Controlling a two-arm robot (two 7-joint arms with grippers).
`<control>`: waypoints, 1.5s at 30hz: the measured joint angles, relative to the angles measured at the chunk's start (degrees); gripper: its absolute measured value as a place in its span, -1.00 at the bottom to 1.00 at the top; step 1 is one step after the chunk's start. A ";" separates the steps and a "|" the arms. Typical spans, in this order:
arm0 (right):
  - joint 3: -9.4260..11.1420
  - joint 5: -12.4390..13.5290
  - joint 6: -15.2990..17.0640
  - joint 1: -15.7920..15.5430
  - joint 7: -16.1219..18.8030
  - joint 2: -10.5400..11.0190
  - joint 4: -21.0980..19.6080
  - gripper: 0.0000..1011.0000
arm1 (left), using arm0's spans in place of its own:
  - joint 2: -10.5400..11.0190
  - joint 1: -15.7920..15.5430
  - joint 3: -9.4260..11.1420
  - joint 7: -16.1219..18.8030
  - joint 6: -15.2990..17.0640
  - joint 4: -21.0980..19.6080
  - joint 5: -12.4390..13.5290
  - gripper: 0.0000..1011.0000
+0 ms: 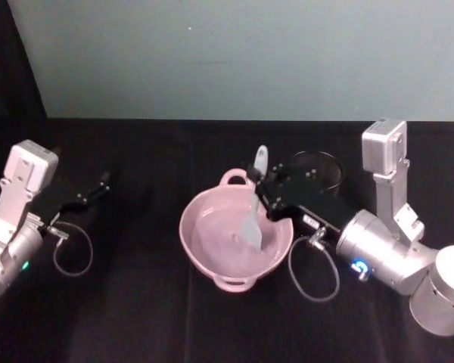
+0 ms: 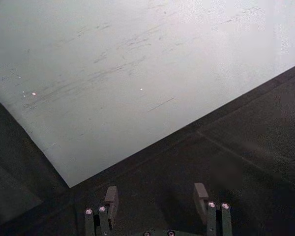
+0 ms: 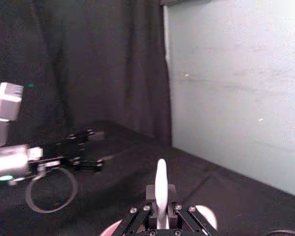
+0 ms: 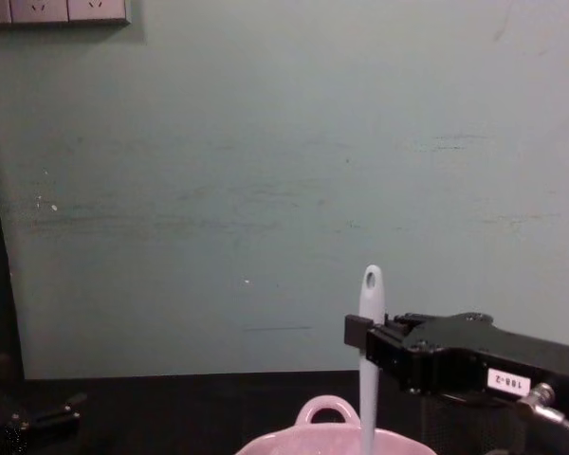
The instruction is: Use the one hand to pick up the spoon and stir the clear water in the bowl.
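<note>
The right gripper (image 1: 261, 189) clamps the spoon (image 1: 253, 223) upright so its paddle dips into the bowl (image 1: 188, 234) at mid-table, apparently stirring. The left gripper (image 1: 100, 184) is parked well apart, jaws spread.

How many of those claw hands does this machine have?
2. The left gripper hangs idle at the table's left, fingers open; the right gripper holds the spoon upright in the pink bowl.

right tool (image 4: 364, 334) clamps spoon (image 4: 371, 285) | spoon upright, dipping into pink bowl (image 4: 324, 414)
</note>
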 joint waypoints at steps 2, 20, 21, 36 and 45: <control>-0.18 0.77 0.73 -0.41 0.42 0.33 -0.74 -0.77 | 0.00 0.00 0.00 0.00 0.00 0.00 0.00 1.00; -4.81 4.52 1.49 3.28 0.94 -3.00 2.80 -0.77 | 0.00 0.00 0.00 0.00 0.00 0.00 0.00 1.00; -5.05 4.26 0.80 4.00 0.54 -3.72 4.04 -0.77 | 0.00 0.00 0.00 0.00 0.00 0.00 0.00 1.00; -3.79 -1.37 -5.56 8.95 -5.15 -9.14 13.86 -0.78 | 0.00 0.00 0.00 0.00 0.00 0.00 0.00 1.00; -1.10 -3.89 -5.26 7.99 -7.37 -8.17 12.33 -0.78 | 0.00 0.00 0.00 0.00 0.00 0.00 0.00 1.00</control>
